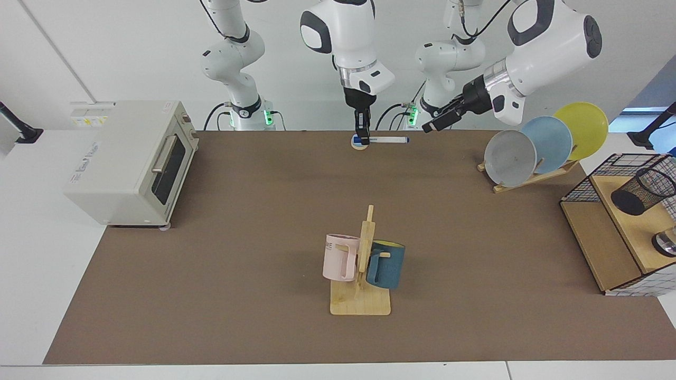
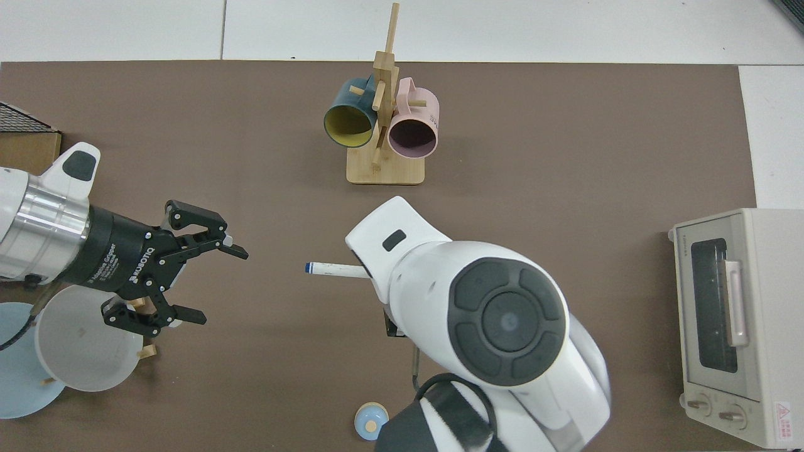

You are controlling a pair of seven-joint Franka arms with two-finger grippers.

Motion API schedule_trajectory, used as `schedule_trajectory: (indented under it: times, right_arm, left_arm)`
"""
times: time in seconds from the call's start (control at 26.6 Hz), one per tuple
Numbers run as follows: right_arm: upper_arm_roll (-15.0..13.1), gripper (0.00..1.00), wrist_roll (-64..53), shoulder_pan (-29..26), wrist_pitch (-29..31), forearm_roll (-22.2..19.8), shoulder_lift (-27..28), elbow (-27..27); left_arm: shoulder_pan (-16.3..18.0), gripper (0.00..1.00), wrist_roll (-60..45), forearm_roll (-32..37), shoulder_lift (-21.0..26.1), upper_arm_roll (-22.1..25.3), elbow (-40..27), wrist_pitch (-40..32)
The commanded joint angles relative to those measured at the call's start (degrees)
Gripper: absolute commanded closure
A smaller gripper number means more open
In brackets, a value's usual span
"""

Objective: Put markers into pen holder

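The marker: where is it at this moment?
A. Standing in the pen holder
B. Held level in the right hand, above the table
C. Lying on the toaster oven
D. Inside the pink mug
B. The right hand grips the marker by its capped end, and the barrel points sideways toward the open left hand.

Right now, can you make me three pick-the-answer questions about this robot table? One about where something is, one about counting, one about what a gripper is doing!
1. Where is the pen holder?
A. inside the toaster oven
B. on the wooden shelf in the wire basket
C. on the mug rack

2. How many plates stand in the plate rack?
A. one
B. three
C. five

3. What is the right gripper doing?
A. holding the marker level
B. hanging open and empty
C. gripping a mug

Answers: B, it stands upright on that shelf; B, grey, blue and yellow; A, it pinches one end, while the left gripper is open nearby.
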Motion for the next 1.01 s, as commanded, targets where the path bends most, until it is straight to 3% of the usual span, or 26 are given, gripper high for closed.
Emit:
schedule_trajectory:
  times: [0.0, 0.19, 0.3, 0.41, 0.86, 0.98]
  right_arm:
    - [-0.3, 1.00, 3.5, 0.8, 0.8, -1.3, 0.4, 0.6]
    - [-0.3, 1.00, 4.3, 1.5, 1.7, -1.4, 0.4, 2.1]
    - [-0.4, 1.00, 4.3, 1.6, 1.8, -1.2, 0.4, 3.7]
    - [-0.4, 1.00, 4.3, 1.6, 2.6, -0.6, 1.2, 4.6]
    - [-0.4, 1.00, 5.3, 2.4, 6.0, -0.6, 1.3, 4.6]
    - [-0.5, 1.00, 5.3, 2.4, 6.6, -0.6, 1.3, 4.6]
  left_arm:
    - [-0.1, 0.00, 1.6, 2.8, -0.4, -0.7, -2.0, 2.8]
    - [-0.8, 0.00, 4.1, 5.9, -0.8, -1.6, -3.5, 4.4]
    - [-3.1, 0.00, 7.7, 12.8, -1.1, -2.9, -3.9, 6.0]
    - [-3.3, 0.00, 9.7, 13.2, -1.1, -3.0, -4.1, 6.7]
    - [1.3, 0.00, 17.9, 5.2, -0.4, -1.8, -3.7, 8.7]
    - [4.0, 0.00, 24.7, 5.0, -0.3, -1.7, -3.5, 9.5]
